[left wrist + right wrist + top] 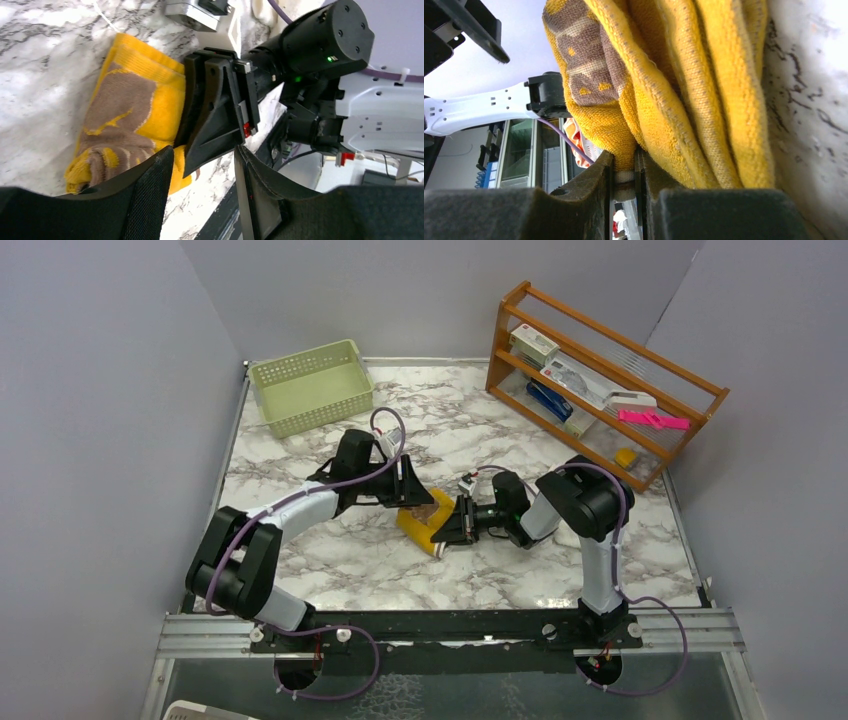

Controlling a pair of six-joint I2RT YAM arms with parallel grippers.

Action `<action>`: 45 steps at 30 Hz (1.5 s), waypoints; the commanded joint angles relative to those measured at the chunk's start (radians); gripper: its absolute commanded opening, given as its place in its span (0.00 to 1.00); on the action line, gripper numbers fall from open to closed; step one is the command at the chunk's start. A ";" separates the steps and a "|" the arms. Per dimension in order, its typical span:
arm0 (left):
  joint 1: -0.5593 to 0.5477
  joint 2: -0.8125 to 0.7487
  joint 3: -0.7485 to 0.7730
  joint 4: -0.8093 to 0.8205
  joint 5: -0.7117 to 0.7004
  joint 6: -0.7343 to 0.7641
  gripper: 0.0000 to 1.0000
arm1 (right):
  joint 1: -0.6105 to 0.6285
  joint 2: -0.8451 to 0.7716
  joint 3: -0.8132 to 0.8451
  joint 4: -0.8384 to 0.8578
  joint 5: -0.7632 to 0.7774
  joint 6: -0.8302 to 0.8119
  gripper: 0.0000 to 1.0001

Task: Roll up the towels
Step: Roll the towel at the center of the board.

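A mustard-yellow towel [424, 520] with a tan pattern lies bunched into a loose roll on the marble table [350, 560]. My right gripper [443, 527] comes in from the right and is shut on a folded edge of the towel [684, 85]; the pinched edge sits between its pads [624, 172]. In the left wrist view the right gripper [215, 107] presses against the towel [127, 107]. My left gripper [204, 170] hovers just behind the roll, open, with nothing between its fingers. From above, the left gripper [416, 496] is at the roll's far side.
A light green basket [312, 386] stands at the back left. A wooden rack [604, 380] holding boxes and a pink item stands at the back right. Grey walls close in the table on three sides.
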State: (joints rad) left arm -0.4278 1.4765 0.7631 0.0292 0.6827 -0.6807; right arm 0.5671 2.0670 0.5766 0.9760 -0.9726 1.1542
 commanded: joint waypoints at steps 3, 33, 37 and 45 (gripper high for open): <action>-0.002 0.049 -0.018 0.087 0.098 -0.049 0.48 | -0.008 0.007 -0.017 -0.104 0.034 -0.038 0.09; -0.018 0.348 0.128 -0.198 -0.128 0.219 0.32 | -0.061 -0.143 -0.044 -0.346 0.063 -0.120 0.08; -0.018 0.362 0.091 -0.201 -0.107 0.227 0.29 | -0.082 -0.167 -0.021 -0.461 0.076 -0.157 0.05; -0.018 0.336 0.029 -0.185 -0.142 0.206 0.28 | -0.111 -0.140 0.064 -0.638 0.052 -0.235 0.01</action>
State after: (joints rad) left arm -0.4522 1.7847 0.8661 -0.0494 0.6739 -0.5285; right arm 0.4831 1.9091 0.6235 0.5175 -0.9352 0.9966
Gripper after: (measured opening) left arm 0.274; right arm 0.166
